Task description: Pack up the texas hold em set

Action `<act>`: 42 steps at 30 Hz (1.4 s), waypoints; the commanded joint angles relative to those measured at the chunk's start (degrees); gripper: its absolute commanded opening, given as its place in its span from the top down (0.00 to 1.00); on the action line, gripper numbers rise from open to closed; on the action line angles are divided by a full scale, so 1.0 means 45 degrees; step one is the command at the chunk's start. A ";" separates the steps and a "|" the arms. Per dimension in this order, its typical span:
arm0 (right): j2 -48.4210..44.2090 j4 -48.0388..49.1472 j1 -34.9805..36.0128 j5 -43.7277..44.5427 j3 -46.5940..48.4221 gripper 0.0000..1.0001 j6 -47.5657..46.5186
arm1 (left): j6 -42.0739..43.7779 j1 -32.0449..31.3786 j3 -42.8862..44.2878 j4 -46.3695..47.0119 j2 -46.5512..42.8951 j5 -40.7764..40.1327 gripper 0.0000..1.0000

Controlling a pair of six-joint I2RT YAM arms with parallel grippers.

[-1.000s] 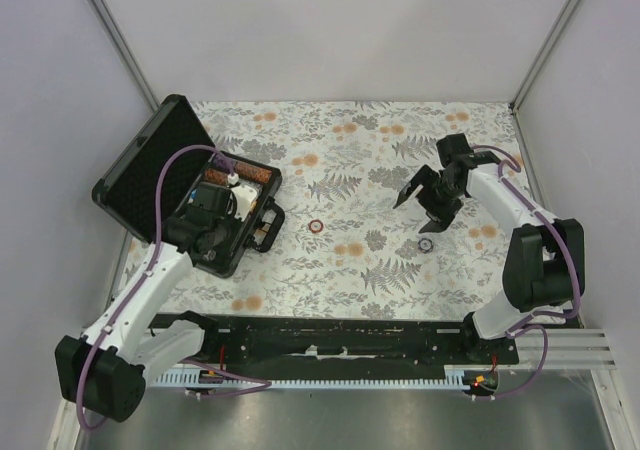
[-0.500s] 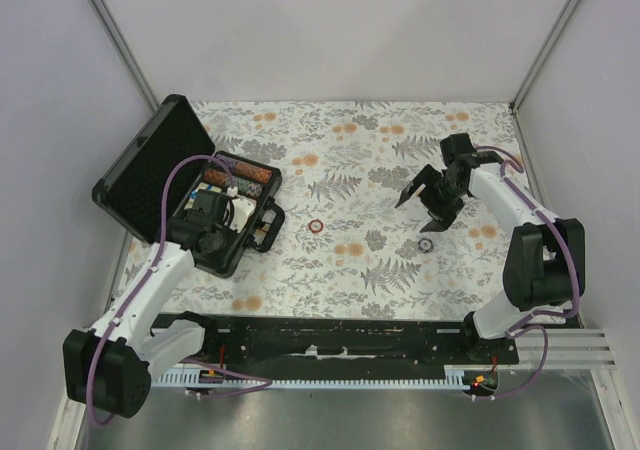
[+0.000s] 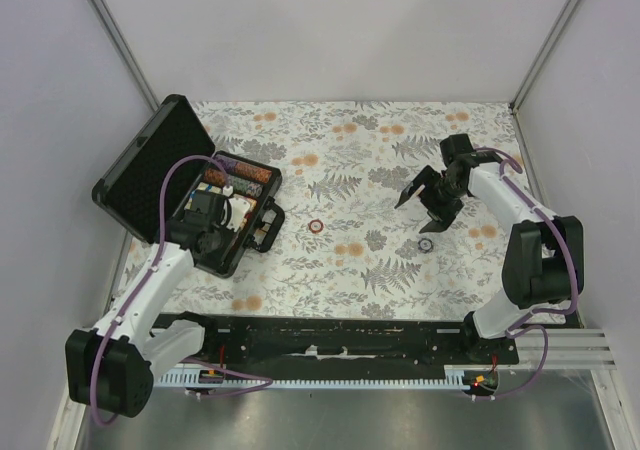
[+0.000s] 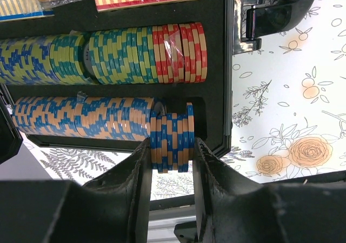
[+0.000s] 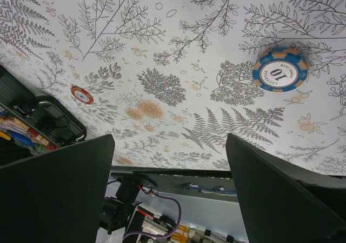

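Floral cloth covers the counter [image 3: 380, 260], and the open case [image 3: 140, 170] sits at its left edge under your left arm. Your left pincer [image 4: 172, 146] is pinching a short stack [image 4: 172, 127] of blue-and-orange chips, one finger on each flat end. The stack's long axis runs in line with the lower row [image 4: 81, 116], and it sits at that row's open end, touching the last chip on one side with a little free slot [image 4: 199, 119] on the other. The stack lies slightly back toward the pincer from the row's line, so it looks not quite seated. My read: push straight ahead into the slot, without twisting, then let go.

Your right pincer [image 5: 168, 140] is spread wide, holds nothing, and hangs over bare counter. The blue chip [image 5: 280, 70] lies flat ahead of it and outside the gap, off past one finger, so that arm must shift sideways before coming down. A flat chip will likely be awkward to pinch.

The red chip [image 5: 81, 94] lies ahead on the opposite side, farther off, toward the case. It sits roughly between the two arms, and only your right is free.
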 commanded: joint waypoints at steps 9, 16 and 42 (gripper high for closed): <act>0.0106 -0.0014 -0.0194 -0.0301 0.0273 0.08 -0.0129 | -0.0044 0.0080 0.0228 0.0522 0.0690 -0.0371 0.98; 0.0126 -0.0014 -0.0252 -0.0379 0.0293 0.08 -0.0148 | -0.0356 0.0080 0.0325 0.0737 0.1062 -0.0899 0.94; 0.0126 0.0006 -0.0526 -0.0399 0.0117 0.09 0.0086 | -0.0279 0.0080 0.0325 0.0366 0.0163 -0.0568 0.55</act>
